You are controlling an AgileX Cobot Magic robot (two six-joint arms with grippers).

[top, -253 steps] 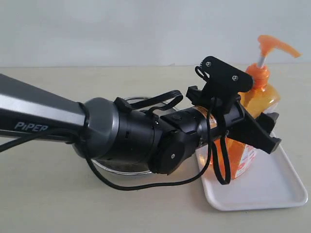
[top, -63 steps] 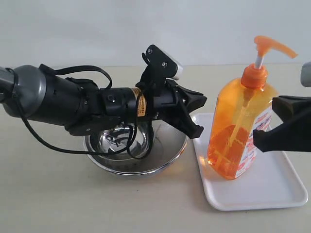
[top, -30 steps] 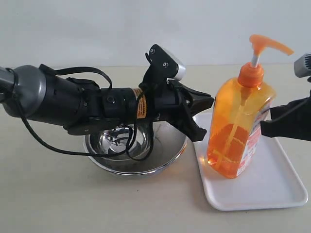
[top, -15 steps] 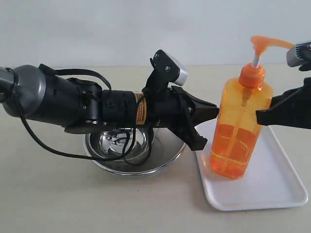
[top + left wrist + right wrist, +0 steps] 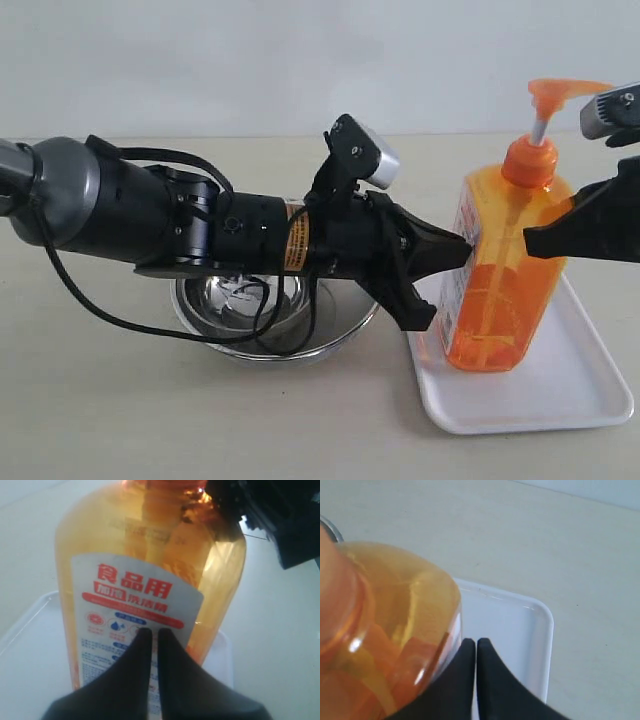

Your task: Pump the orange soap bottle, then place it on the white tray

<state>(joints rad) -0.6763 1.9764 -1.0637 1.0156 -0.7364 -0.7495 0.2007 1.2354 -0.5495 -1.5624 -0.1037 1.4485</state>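
Bottle (image 5: pixel 505 270) on the tray (image 5: pixel 585 400), base down, close to upright. Looks placed, going by that alone. Pumping: hard to tell. Pump head (image 5: pixel 560 92) up high, white stem (image 5: pixel 540 128) showing, with nothing pressing on top. No soap to see in the bowl (image 5: pixel 225 330) beside the tray, though too shiny to be sure.

On the left gripper (image 5: pixel 462 250): 2 fingers closed together, clenched, holding nothing. Tips right against the label (image 5: pixel 130 630) side of the bottle, about halfway up. On the right gripper (image 5: pixel 540 240): clenched too, empty, tips at the other side of the bottle, near the shoulder. Touching or just beside; cannot tell which. So 2 closed tools, 1 on each side, neither around the bottle.

Left to do, as a guess: maybe 1 push down on the pump head, if not done. Then pulling both grippers away with care, so as not to knock the bottle over. Tall and narrow, likely easy to tip with a poke from the side.
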